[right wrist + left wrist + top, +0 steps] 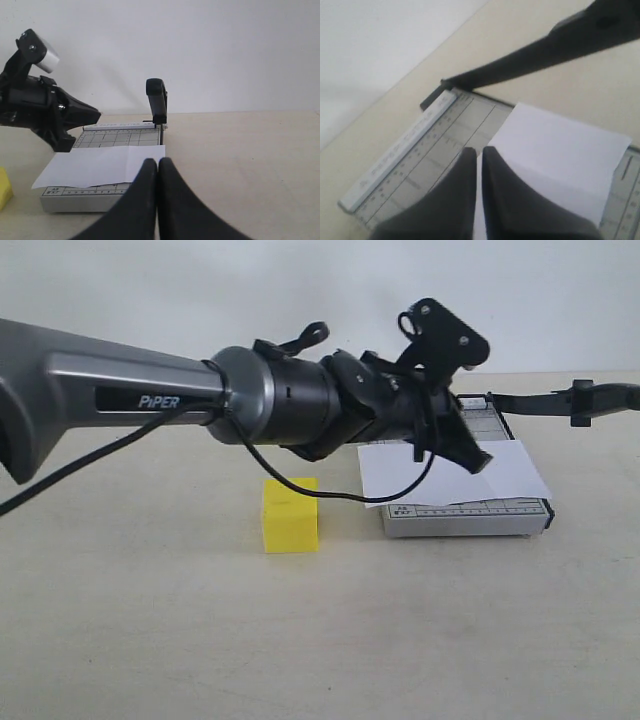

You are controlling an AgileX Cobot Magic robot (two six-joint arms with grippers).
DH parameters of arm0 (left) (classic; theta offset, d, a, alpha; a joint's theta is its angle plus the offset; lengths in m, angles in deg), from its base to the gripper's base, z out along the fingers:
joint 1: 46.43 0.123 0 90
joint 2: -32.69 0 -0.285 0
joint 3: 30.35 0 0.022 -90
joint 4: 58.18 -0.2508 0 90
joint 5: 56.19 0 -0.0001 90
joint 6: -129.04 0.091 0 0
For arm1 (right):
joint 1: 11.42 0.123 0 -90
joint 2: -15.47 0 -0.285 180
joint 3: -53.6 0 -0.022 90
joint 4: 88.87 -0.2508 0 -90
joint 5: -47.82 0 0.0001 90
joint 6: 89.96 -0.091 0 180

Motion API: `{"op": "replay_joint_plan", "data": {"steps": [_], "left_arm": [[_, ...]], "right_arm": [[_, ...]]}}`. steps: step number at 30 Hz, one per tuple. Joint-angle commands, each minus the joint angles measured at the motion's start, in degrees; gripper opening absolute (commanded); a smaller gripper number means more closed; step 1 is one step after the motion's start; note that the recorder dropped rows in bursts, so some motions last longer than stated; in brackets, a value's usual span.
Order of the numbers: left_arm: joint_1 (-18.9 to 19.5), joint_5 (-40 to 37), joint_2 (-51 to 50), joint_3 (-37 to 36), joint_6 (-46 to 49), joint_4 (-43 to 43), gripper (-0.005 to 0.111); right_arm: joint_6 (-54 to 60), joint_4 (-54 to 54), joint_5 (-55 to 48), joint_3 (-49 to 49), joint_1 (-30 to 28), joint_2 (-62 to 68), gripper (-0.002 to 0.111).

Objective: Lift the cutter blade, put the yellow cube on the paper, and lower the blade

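The yellow cube (290, 515) rests on the table left of the grey trimmer board (465, 520), apart from it; its edge shows in the right wrist view (3, 187). The white paper (450, 475) lies across the board (420, 165) with nothing on it. The cutter blade (545, 400) is lifted off the board, hinged at the far corner, handle up (156, 92). My left gripper (480, 462) hovers over the paper (555, 145), shut and empty. My right gripper (158, 161) is shut, empty, well back from the board.
The long grey left arm (120, 390) with its dangling cable (300, 490) stretches across the scene above the cube. A white wall stands behind the beige table (320, 640).
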Motion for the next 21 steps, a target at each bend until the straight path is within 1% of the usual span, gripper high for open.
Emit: {"op": "replay_joint_plan", "data": {"steps": [1, 6, 21], "left_arm": [[2.44, 0.11, 1.04, -4.14, 0.55, 0.24, 0.004], [2.57, 0.0, 0.83, -5.69, 0.55, 0.41, 0.004], [2.41, -0.39, -3.46, -5.66, -1.63, 0.41, 0.004]], "right_arm": [[-0.08, 0.19, 0.21, 0.05, -0.11, -0.08, 0.0], [-0.08, 0.19, 0.21, 0.05, -0.11, -0.08, 0.0], [-0.08, 0.19, 0.21, 0.05, -0.11, -0.08, 0.0]]}}
